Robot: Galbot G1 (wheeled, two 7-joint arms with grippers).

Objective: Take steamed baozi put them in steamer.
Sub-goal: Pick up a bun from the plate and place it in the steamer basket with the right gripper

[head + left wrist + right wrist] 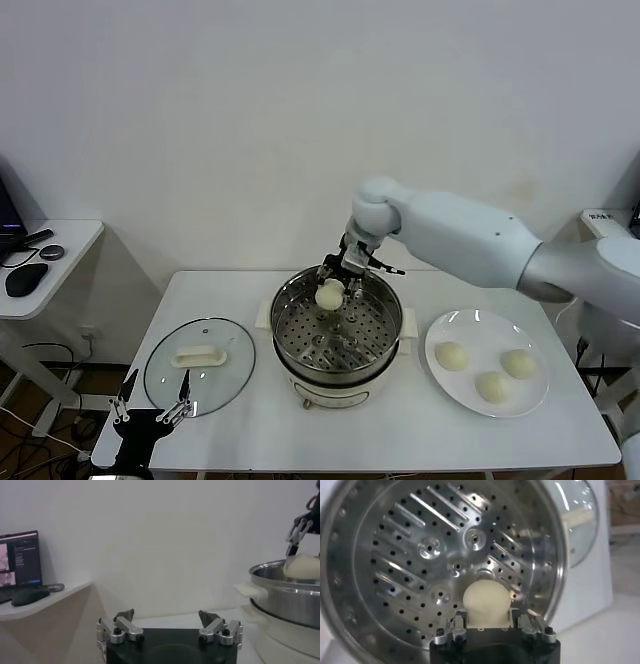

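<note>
The steamer (337, 335), a shiny steel pot on a white base, stands at the table's middle. My right gripper (333, 283) hangs over its far rim, shut on one cream-white baozi (330, 294). In the right wrist view this baozi (486, 602) sits squeezed between the fingers (461, 621), above the perforated tray (420, 560). Three more baozi (452, 356) (519, 363) (492, 386) lie on the white plate (440, 330) to the right. Raised at the table's front left corner, my left gripper (150, 408) (167, 617) is open and holds nothing.
The round glass lid (200, 375) with a white handle lies flat left of the steamer. A small white side table (70, 235) with a mouse and a laptop (20, 557) stands farther left. A wall runs close behind the table.
</note>
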